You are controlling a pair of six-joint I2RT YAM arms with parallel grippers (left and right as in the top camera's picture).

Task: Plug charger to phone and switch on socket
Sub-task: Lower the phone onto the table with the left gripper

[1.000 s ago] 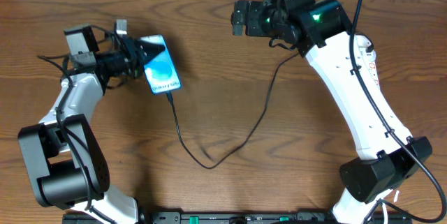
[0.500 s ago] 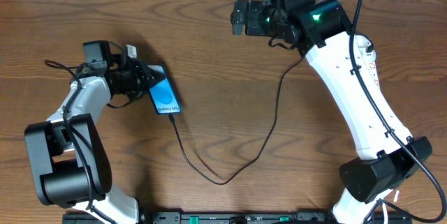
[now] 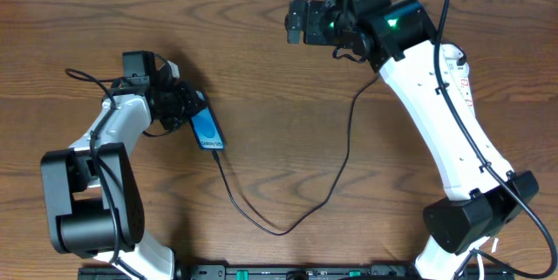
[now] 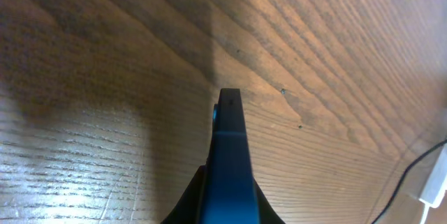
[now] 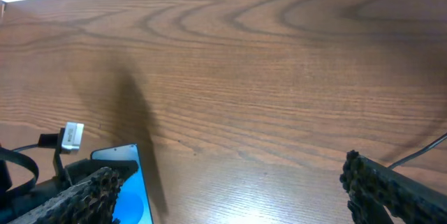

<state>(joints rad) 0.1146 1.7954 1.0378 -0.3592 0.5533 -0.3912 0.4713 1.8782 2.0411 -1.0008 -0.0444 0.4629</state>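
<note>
Left hand (image 3: 192, 108): clamped tight on the phone (image 3: 207, 129), gripping its top end.
Phone: tilted up on one long edge, blue screen showing, over the left part of the tabletop (image 3: 261, 97).
Charger (image 3: 279, 230): thin black cable. It runs from the phone's bottom end, loops down low, then climbs toward the right arm (image 3: 436, 123).
Right hand (image 3: 296, 23): fingers wide apart, holding nothing, near the far edge.
Socket (image 3: 457, 69): white with red marks, mostly hidden by the right arm.
</note>
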